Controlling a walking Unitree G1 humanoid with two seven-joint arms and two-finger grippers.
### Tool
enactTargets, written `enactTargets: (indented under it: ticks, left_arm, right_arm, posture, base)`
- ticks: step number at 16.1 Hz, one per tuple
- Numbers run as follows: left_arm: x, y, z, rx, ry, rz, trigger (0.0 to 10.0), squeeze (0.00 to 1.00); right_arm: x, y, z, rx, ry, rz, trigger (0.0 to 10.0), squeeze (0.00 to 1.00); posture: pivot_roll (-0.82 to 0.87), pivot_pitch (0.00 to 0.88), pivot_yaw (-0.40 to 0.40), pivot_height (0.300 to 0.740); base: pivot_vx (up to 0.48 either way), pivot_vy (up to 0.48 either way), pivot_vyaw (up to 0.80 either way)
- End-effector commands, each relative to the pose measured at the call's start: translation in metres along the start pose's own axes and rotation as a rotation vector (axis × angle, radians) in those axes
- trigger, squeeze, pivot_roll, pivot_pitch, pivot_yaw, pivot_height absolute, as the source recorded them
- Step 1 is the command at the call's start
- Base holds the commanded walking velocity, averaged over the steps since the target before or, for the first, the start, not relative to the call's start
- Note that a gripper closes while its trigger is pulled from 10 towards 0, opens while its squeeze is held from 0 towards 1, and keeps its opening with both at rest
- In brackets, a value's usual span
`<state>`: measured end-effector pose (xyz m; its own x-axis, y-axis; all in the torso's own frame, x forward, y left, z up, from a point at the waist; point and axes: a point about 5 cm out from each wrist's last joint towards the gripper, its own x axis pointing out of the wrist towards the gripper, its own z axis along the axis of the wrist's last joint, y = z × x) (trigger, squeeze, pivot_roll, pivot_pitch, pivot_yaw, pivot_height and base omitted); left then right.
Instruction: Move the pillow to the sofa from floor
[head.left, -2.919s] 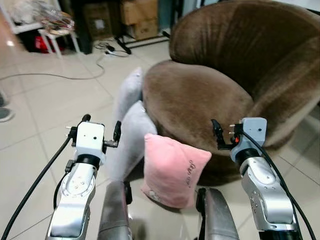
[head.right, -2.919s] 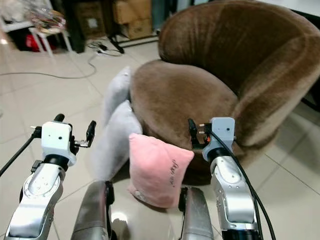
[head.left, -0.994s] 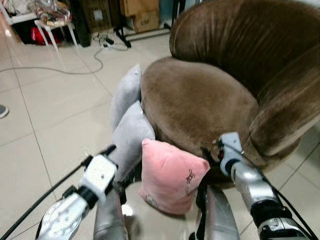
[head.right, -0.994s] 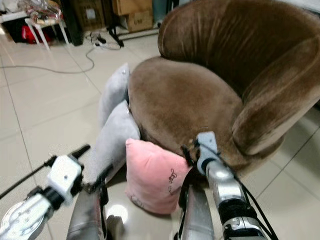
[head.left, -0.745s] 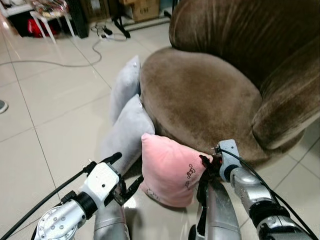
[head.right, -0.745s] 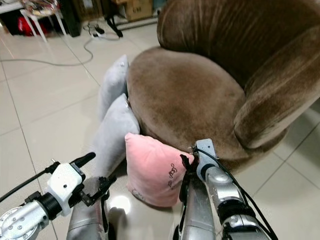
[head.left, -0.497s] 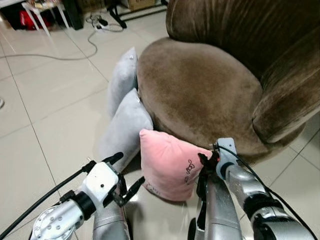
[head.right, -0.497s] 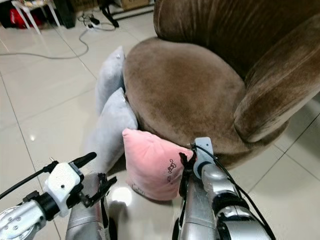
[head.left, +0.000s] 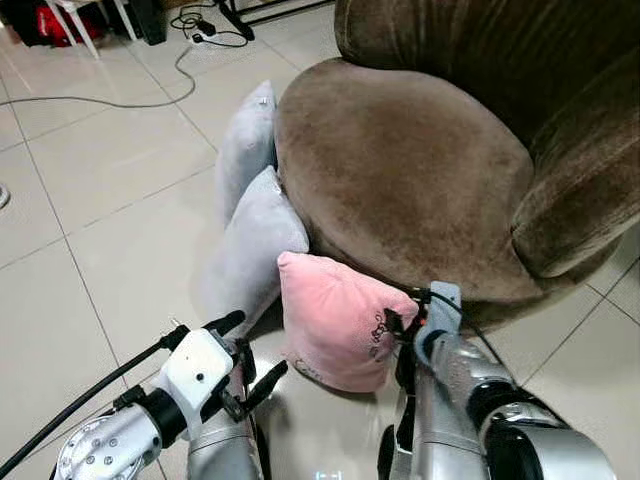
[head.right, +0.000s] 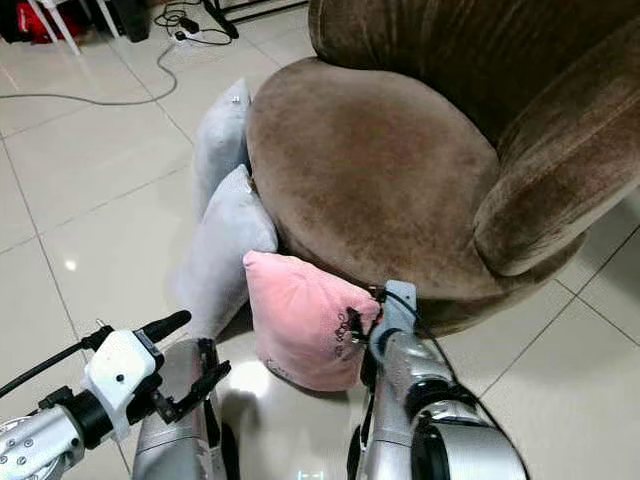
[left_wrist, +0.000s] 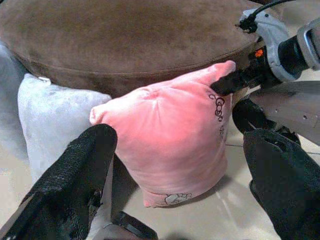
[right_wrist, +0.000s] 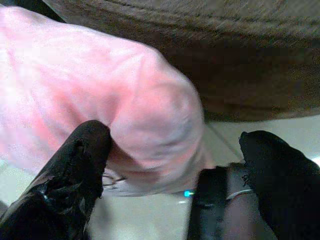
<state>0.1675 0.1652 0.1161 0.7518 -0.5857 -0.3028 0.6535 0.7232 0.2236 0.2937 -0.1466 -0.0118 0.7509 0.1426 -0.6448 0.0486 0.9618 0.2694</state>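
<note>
Your pink pillow (head.left: 335, 320) stands on the floor against the front of the brown sofa (head.left: 400, 170), beside a grey cushion (head.left: 250, 250). Your right gripper (right_wrist: 170, 150) is spread wide around the pillow's corner, gripping nothing; your left gripper (left_wrist: 180, 170) hangs open just short of it. Close too shallow and the plush will likely slip free.

we see the pink pillow (head.left: 335, 320) in the lower middle of the frame, standing upright on the tiled floor (head.left: 90, 250) and leaning against the rounded front of the brown sofa (head.left: 400, 170). it is plush and plump, with small dark embroidery near its right edge and a little print low on its face. its left side sits just beside a grey cushion (head.left: 250, 250).
</note>
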Motion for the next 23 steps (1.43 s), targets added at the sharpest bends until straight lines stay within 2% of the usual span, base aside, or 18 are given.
enactTargets:
  ticks: [1, 2, 3, 4, 11, 18, 23]
  left_arm:
    - [-0.003, 0.002, -0.003, 0.001, 0.017, 0.002, 10.0, 0.00]
    - [-0.003, 0.003, -0.004, 0.001, 0.020, 0.006, 10.0, 0.00]
    - [-0.004, 0.004, -0.005, 0.002, 0.022, 0.008, 10.0, 0.00]
    - [-0.005, 0.005, -0.005, 0.003, 0.023, 0.009, 10.0, 0.00]
    - [-0.005, 0.006, -0.013, 0.009, 0.031, 0.012, 10.0, 0.00]
    - [-0.009, 0.016, -0.044, -0.002, 0.062, 0.023, 10.0, 0.00]
    - [-0.007, 0.030, -0.071, -0.007, 0.080, 0.037, 10.0, 0.00]
  right_arm:
    - [0.001, 0.003, -0.003, 0.034, 0.009, -0.003, 10.0, 0.00]
    - [0.002, 0.007, 0.000, 0.064, -0.010, 0.014, 5.6, 0.00]
    - [0.002, 0.013, 0.002, 0.100, -0.028, 0.042, 2.4, 0.00]
    - [0.003, 0.015, 0.002, 0.104, -0.031, 0.052, 0.0, 0.00]
    - [0.003, 0.022, 0.007, 0.140, -0.085, 0.112, 0.0, 0.00]
    - [0.003, 0.027, 0.004, 0.139, -0.085, 0.145, 0.0, 0.00]
    - [0.003, 0.029, 0.005, 0.131, -0.090, 0.175, 0.0, 0.00]
  posture:
    - [0.15, 0.188, 0.014, 0.521]
    - [0.15, 0.187, 0.013, 0.521]
    - [0.15, 0.183, 0.012, 0.521]
    - [0.15, 0.183, 0.012, 0.521]
    - [0.14, 0.179, 0.006, 0.521]
    - [0.14, 0.170, 0.003, 0.521]
    - [0.14, 0.154, 0.000, 0.521]
  base:
    - [0.000, 0.000, 0.00]
    - [0.000, 0.000, 0.00]
    - [0.000, 0.000, 0.00]
    - [0.000, 0.000, 0.00]
    - [0.000, 0.000, 0.00]
    - [0.000, 0.000, 0.00]
    - [0.000, 0.000, 0.00]
